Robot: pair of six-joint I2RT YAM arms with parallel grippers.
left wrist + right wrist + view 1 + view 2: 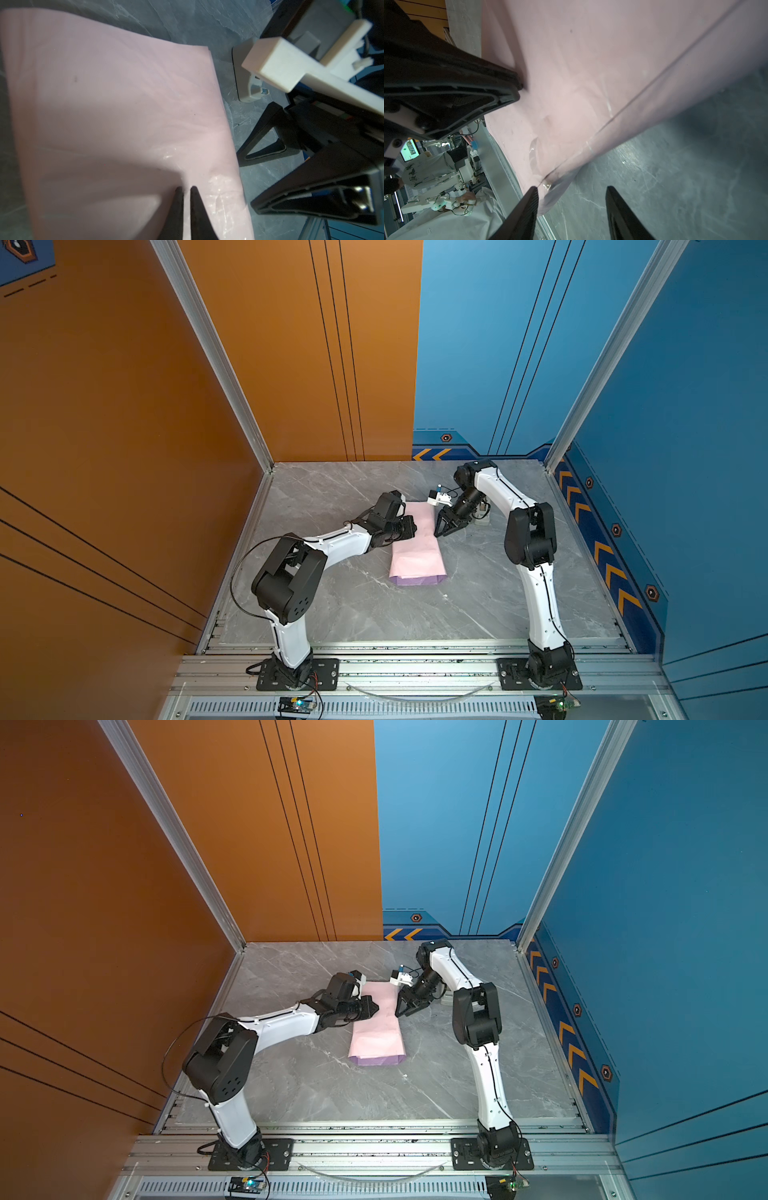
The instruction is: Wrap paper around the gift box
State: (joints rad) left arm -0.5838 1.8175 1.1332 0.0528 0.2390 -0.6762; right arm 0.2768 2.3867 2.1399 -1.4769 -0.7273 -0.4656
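You have the paper (415,556) folded into a long packet. The gift box is hidden, probably inside, and the ends look unfinished. The left gripper (187,192) is clenched, pressing the paper; the right gripper (572,189) is released.

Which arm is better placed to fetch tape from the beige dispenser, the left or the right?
Probably the right. The right gripper is open and empty beside the paper, and the dispenser stands near that arm. The left gripper is shut, with its tips on the paper, likely pinning it.
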